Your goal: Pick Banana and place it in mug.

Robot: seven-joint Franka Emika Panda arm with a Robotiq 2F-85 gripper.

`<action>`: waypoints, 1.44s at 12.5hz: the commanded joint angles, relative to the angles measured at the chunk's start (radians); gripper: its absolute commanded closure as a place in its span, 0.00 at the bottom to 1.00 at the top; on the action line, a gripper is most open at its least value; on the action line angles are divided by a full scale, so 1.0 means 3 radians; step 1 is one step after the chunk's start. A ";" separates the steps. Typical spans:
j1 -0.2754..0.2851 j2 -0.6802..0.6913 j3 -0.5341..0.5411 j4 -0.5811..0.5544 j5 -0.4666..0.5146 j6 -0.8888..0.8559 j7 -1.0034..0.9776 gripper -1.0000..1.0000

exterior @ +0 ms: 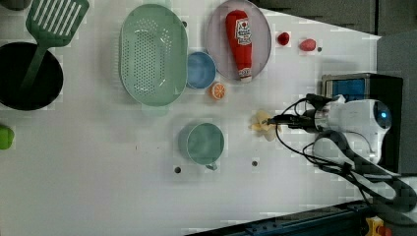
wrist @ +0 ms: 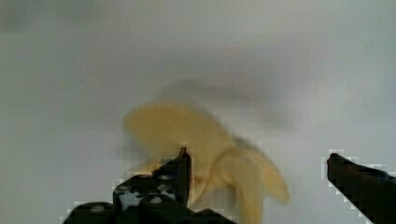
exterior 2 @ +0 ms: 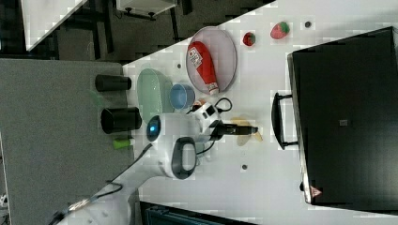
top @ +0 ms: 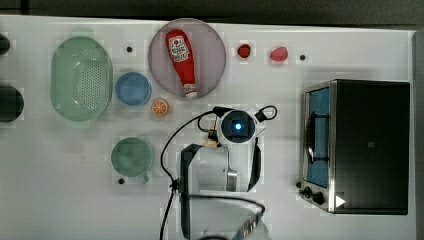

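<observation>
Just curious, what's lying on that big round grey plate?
On the round grey plate lies a red plastic ketchup bottle, white cap toward the orange slice. The plate area beneath the bottle is covered, so nothing can be seen there.

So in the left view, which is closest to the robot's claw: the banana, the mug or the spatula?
From the gripper:
1. Banana, right at its tip.
2. Mug, toward the left view's left.
3. Green spatula, far top-left corner.

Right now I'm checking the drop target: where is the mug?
In the top view the mug sits on the table's left half, below the blue bowl, left of the arm.
</observation>
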 commanded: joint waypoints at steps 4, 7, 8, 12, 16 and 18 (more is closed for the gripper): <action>-0.0021 0.0097 0.0140 -0.0139 0.0065 0.0407 -0.0217 0.00; -0.0022 0.0095 0.0150 -0.0171 0.0067 0.0419 -0.0216 0.40; -0.0022 0.0071 0.0152 -0.0167 0.0068 0.0437 -0.0217 0.51; -0.0039 -0.0153 0.0121 -0.0224 0.0070 0.0409 -0.0218 0.69; -0.0059 -0.0788 0.0093 -0.0186 0.0074 -0.0164 -0.0212 0.69; -0.0075 -0.1190 0.0069 -0.0057 0.0077 -0.0769 -0.0212 0.69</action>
